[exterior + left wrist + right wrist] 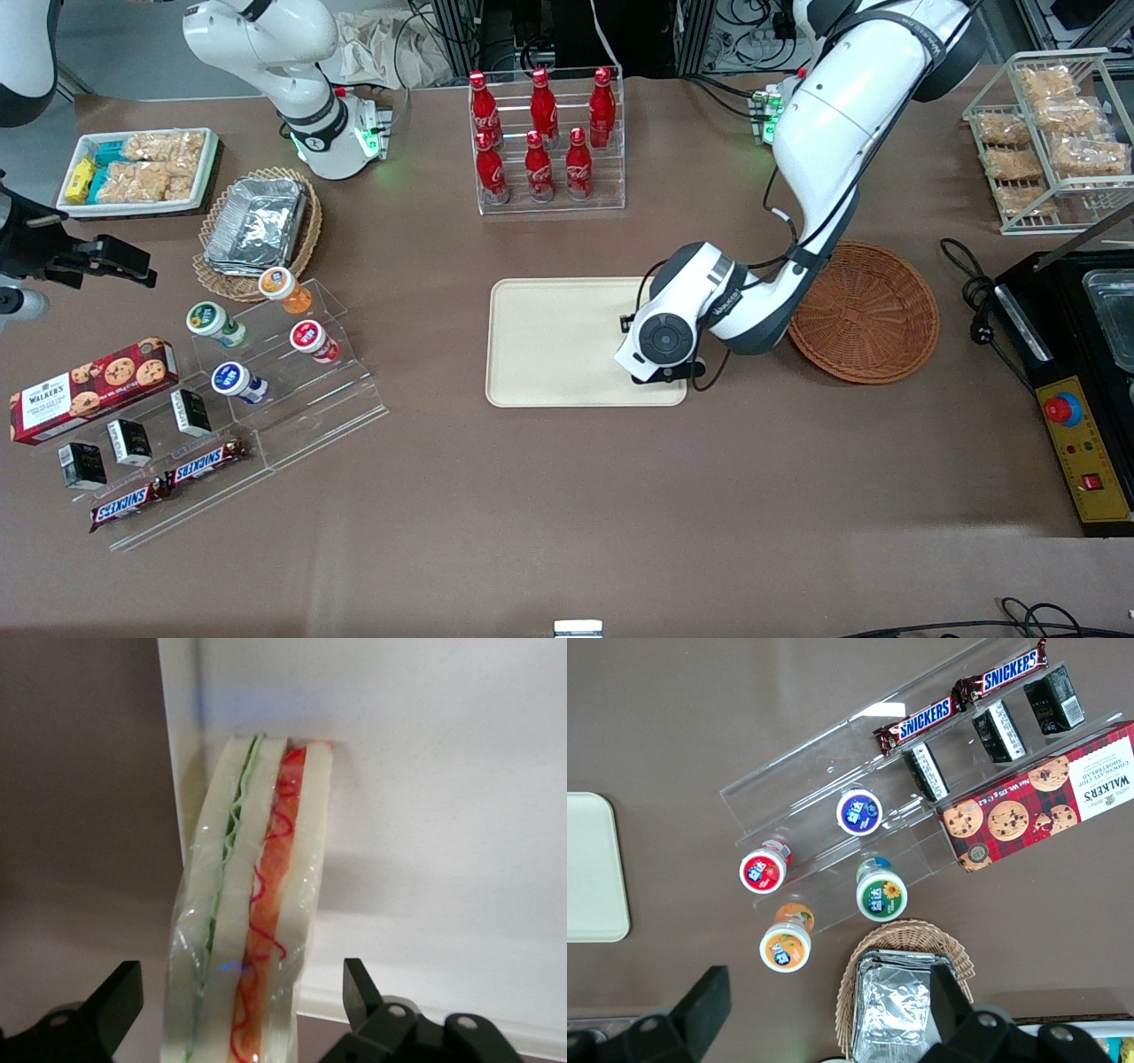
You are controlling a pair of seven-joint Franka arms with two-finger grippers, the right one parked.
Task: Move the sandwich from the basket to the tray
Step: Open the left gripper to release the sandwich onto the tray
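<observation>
— Where's the sandwich [251, 904]?

— Standing on edge between the spread jaws [241, 1010], neither finger touching it, at the tray's [549, 341] end nearest the basket [873, 312]. From the front the wrist covers it.

— And around it?

— The basket sits at three o'clock from the tray, the arm reaching over its rim. At twelve o'clock, on the same surface [567, 496], stands the cola bottle rack [547, 142].

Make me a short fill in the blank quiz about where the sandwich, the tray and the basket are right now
1. The sandwich stands on the ____.
2. The basket holds ____ sandwiches.
3. The gripper fingers are ____, one on either side of the sandwich.
4. The gripper hangs over the tray edge nearest the ____.

Missing words: tray; no; open; basket
</observation>
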